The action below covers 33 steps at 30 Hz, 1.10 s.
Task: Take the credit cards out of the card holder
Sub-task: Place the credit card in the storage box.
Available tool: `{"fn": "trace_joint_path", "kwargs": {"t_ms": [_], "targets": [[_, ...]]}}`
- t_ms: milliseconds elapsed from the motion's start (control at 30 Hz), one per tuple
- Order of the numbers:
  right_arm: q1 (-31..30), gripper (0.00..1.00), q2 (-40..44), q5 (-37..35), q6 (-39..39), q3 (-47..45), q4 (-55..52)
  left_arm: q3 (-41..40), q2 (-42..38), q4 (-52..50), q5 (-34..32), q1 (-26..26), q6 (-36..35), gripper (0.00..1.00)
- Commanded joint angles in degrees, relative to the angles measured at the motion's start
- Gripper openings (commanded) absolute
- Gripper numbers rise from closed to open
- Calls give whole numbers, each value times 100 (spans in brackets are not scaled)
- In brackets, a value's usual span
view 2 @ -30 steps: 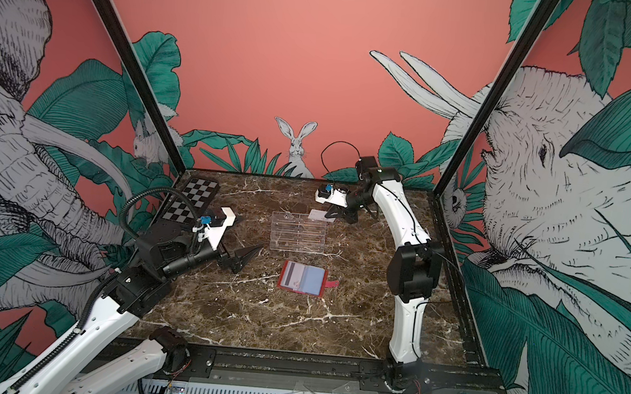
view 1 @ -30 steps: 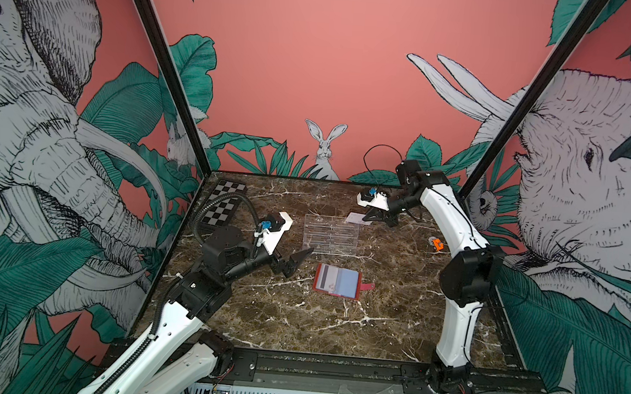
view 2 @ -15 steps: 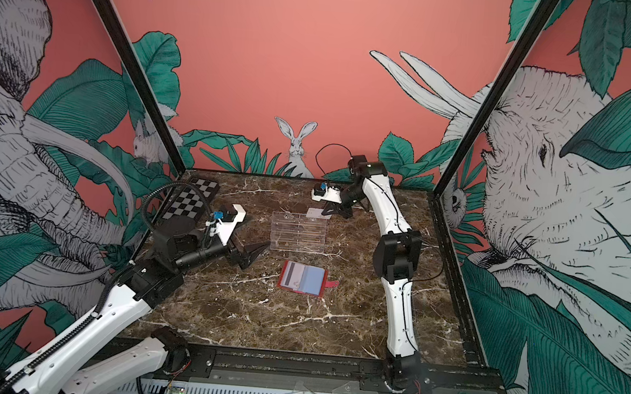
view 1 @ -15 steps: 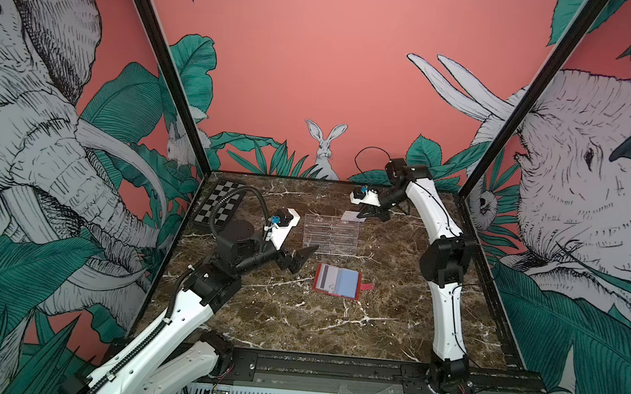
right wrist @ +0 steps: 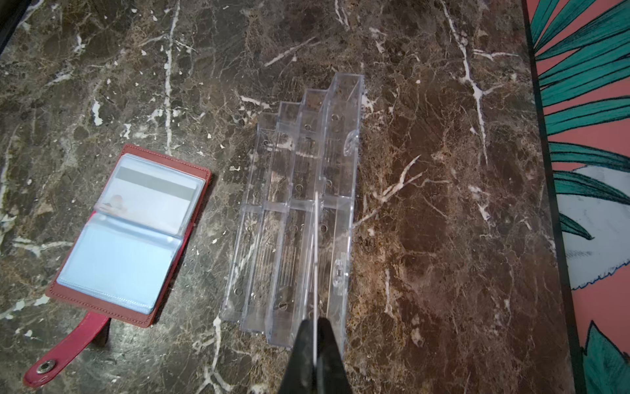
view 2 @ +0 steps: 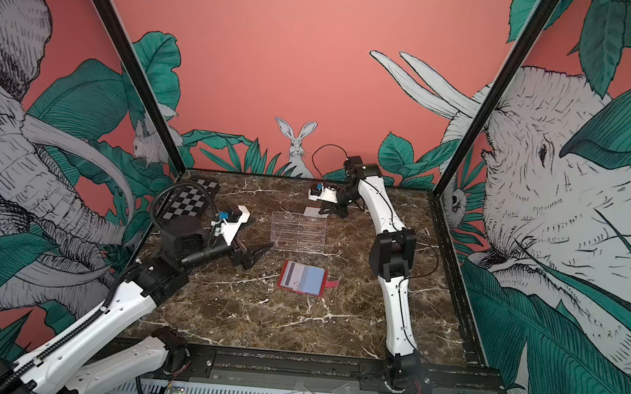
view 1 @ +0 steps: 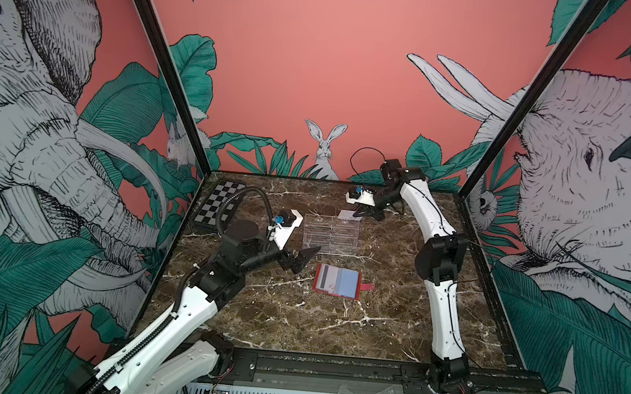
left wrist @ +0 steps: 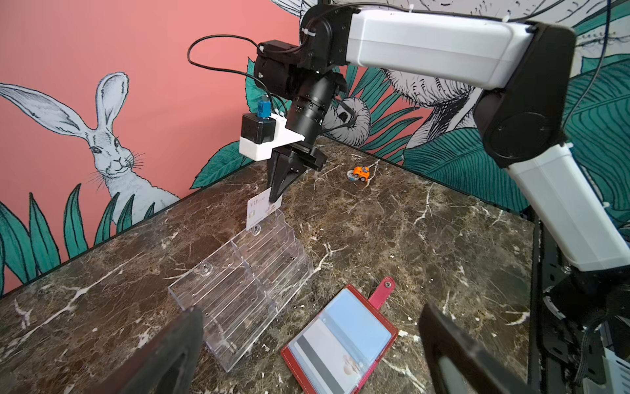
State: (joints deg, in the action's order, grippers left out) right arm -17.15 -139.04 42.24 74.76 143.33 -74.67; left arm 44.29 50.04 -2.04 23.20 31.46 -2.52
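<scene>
**One card pinched over the rack, one in the open holder**

The right gripper has its black jaws pressed together on a thin whitish credit card printed "VIP". The tips pinch its upper edge near one corner, and the card hangs upright below them. Its lower edge meets the top of the tallest tier of the clear acrylic tiered rack; whether it has entered the slot cannot be told. In the right wrist view the card shows edge-on, a pale line running out from between the fingertips over the rack.

In both top views the small red leather-like card holder lies open and flat near the middle of the brown marble table, at 6 o'clock from the rack and well apart from the right gripper. Its pinkish-red snap tab points to 3 o'clock. A second card, dark grey stripe up, sits in the pale blue-clear sleeve on the 9 o'clock page; the 3 o'clock page shows only blue plastic.

The left gripper hovers at 9 to 10 o'clock from the holder, jaws spread wide and holding nothing — high above the table and well apart from the holder. In the left wrist view the holder lies ahead of the gap between its two dark fingers.

A black-and-white checkered board lies in the 10 o'clock corner.
</scene>
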Motion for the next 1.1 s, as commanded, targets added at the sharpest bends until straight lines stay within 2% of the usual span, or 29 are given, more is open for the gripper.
{"fn": "trace_joint_path", "kwargs": {"t_ms": [0, 1067], "targets": [[-37, 0, -160, 34, -195, 217, 85, -79, -21, 161, 96, 9, 35, 99], [-122, 0, -492, -163, -419, 254, 225, -167, -156, -49, 44, 6, -133, 99]]}}
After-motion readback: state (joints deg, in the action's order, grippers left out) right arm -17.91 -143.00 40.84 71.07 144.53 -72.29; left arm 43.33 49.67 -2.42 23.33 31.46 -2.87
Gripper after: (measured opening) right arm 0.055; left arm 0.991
